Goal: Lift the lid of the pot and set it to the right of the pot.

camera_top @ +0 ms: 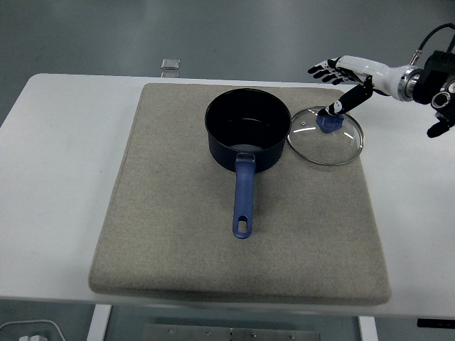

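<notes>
Lid [325,136] flat right of pot [247,128]; right hand [343,77] fingers spread above

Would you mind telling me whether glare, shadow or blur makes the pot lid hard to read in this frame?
Head view: lighting is soft and even, shadows faint. The glass pot lid shows only small bright glints near its rim, no washout. The pot interior is dark, with a pale reflection at the bottom. The right hand and mat look sharp, without motion blur.
</notes>
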Robot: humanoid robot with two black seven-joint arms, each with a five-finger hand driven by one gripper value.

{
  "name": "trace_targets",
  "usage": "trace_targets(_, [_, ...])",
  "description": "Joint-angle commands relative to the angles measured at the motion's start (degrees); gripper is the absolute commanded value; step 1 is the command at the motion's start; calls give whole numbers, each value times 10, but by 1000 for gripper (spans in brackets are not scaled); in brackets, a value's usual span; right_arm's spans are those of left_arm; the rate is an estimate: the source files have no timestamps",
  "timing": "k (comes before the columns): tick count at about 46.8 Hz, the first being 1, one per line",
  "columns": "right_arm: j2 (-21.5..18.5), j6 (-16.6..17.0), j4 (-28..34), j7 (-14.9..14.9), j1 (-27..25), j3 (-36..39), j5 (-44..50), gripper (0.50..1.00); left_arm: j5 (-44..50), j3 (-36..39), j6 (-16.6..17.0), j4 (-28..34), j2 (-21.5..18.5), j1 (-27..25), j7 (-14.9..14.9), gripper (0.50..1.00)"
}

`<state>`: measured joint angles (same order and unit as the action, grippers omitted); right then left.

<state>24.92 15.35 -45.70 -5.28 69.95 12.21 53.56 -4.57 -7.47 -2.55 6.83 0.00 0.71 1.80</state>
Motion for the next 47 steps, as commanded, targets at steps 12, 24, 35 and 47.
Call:
trace_targets(12, [-8, -7, 1, 0, -13, 2, -178, 901, 0, 0, 0, 0, 0, 0, 0, 1000])
trace_targets(24, [-15, -12, 8, -1, -39, 22, -340, 921, 0, 0, 0, -1, 0, 0, 0, 1000])
trace_targets(35, [-39, -11, 14, -2, -67, 69, -409, 919, 0, 0, 0, 0, 0, 0, 0, 1000])
trace_targets(47, [-50, -10, 44, 0, -78, 79, -547, 919, 0, 0, 0, 0, 0, 0, 0, 1000])
